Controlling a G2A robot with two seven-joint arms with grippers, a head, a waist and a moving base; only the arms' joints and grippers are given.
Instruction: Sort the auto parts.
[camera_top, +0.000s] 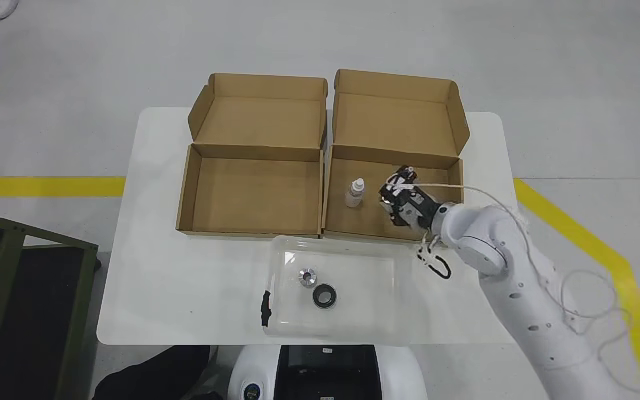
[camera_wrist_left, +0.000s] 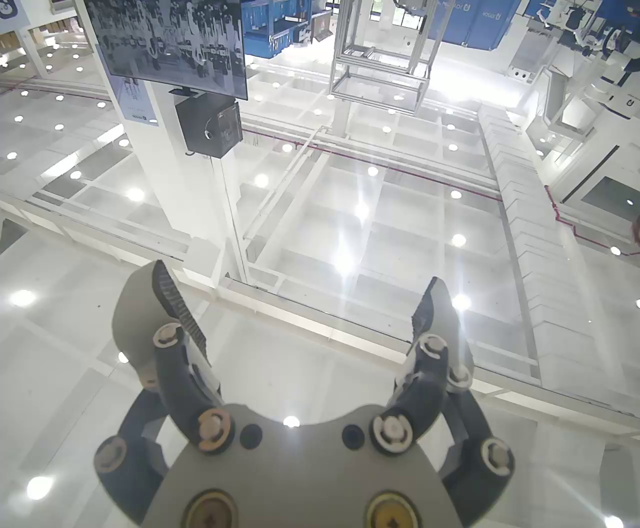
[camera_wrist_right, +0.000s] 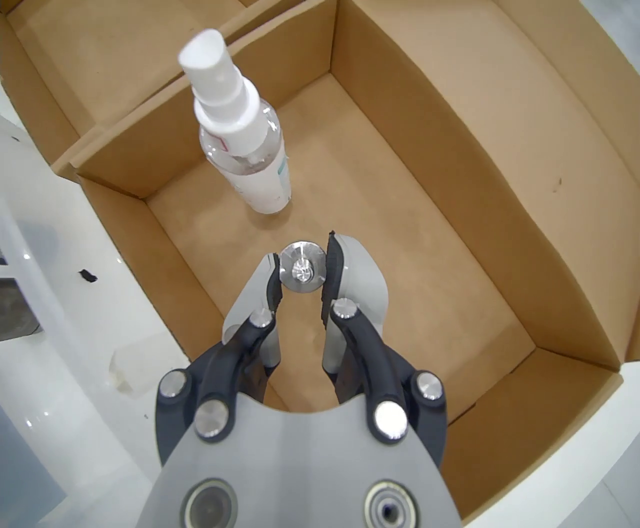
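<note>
So the little round metal part was pinched between the tips of the right gripper, at the right-hand cardboard box, a bit right of centre in the top view. I couldn't tell if it was already touching the box floor or hanging above it. A clear spray bottle stood upright in that same box, near the gripper and closer to the box's left wall. My guess was one item sorted and this one about to be the second. The left-hand cardboard box had nothing in it. Down in the clear plastic tray, lower middle of the frame, a silver metal part and a black ring sat close together. A black strip lay at the tray's left edge, inside or on the rim, hard to say. So I'd call it under halfway, with three pieces left. The right jaws were closed down to the part's width, clamping it by its rim. The left gripper was spread wide with nothing in it, aimed up at the ceiling.
</note>
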